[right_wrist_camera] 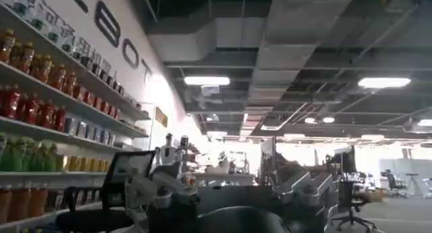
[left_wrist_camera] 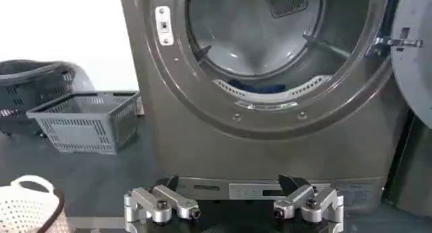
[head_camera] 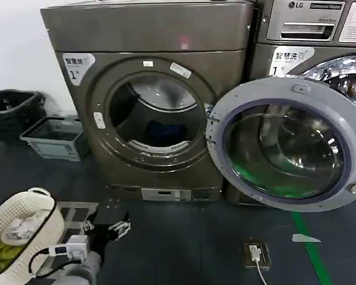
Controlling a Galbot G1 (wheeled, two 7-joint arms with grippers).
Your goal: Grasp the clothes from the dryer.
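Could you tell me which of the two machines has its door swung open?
The dryer with the plain flat upper panel: its door hangs open, showing the clothes in the drum. The LG machine beside it differs by its drawer panel.

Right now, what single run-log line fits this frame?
phase: approach | left gripper: open, low before dryer | clothes: in drum, ungrasped | door: open | right gripper: open, facing room
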